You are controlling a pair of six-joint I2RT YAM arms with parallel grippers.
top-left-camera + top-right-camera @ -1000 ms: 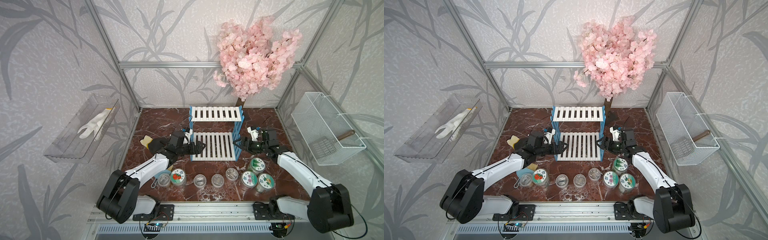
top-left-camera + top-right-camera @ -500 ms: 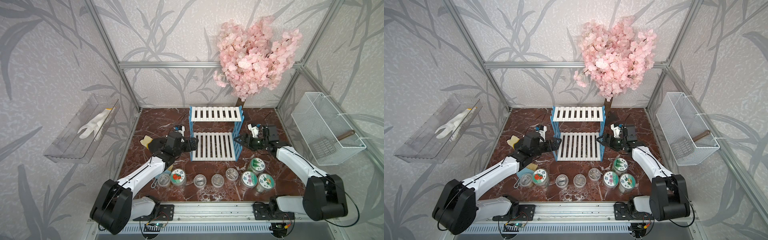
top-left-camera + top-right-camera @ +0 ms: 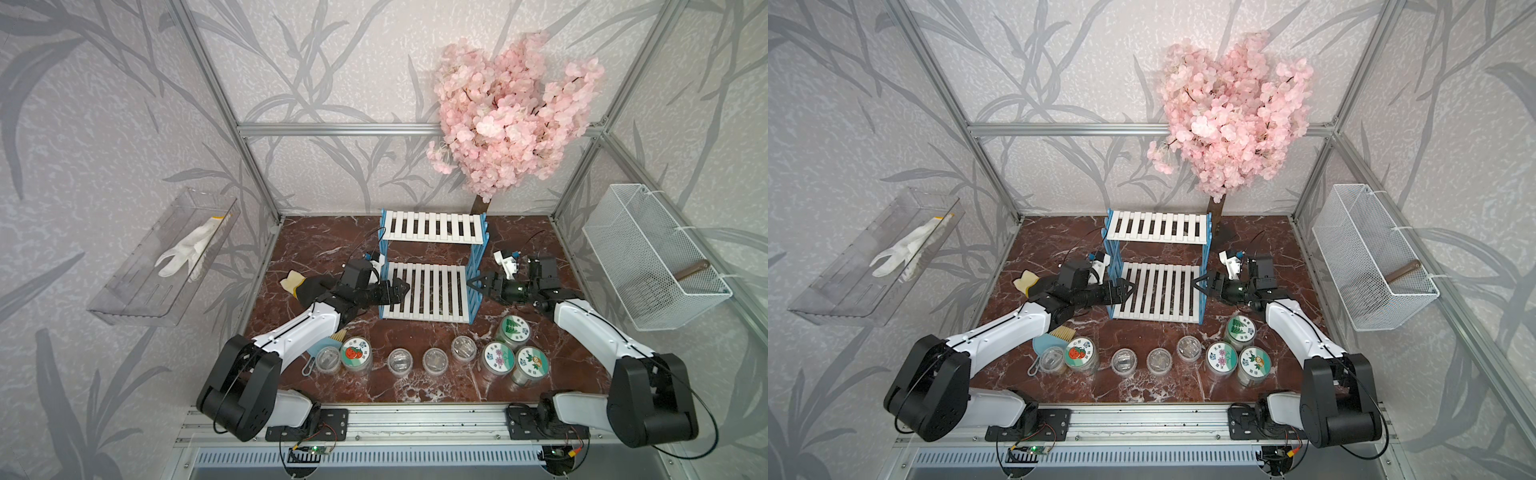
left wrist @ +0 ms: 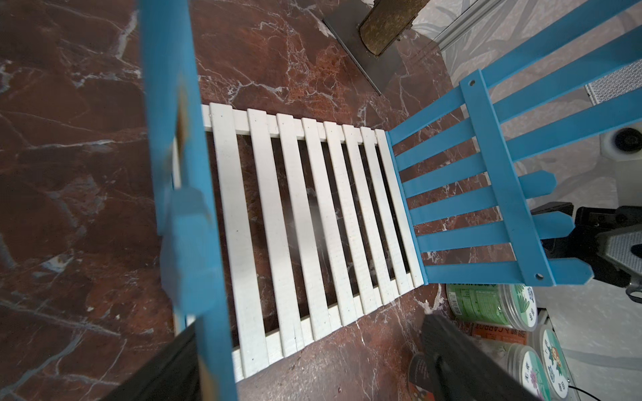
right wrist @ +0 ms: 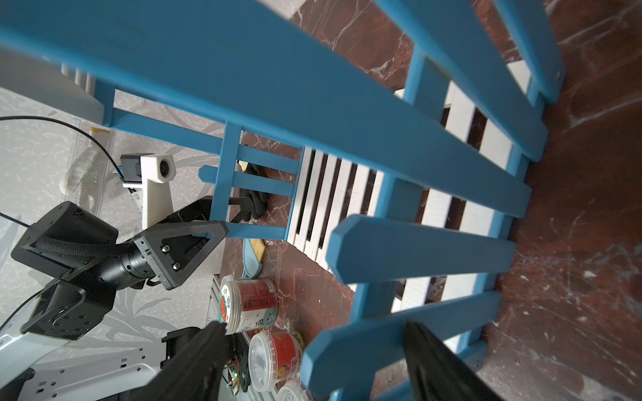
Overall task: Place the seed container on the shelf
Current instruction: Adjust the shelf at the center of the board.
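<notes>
Seed container, tomato label: unheld, upright in jar row on marble tabletop, in front of shelf | left gripper, right gripper: jaws spread, straddling blue side frames, not clamped; probably to steady or shift it | clear round plastic, printed lids; shelf white-slatted, bare.

The shelf's sides are blocked by the left gripper and right gripper, and the tabletop's front edge by jars; the shelf boards are left open from above.

We see matt blue frames and plain white slats on the shelf. The tabletop looks like glossy marble, the basket wire mesh.
</notes>
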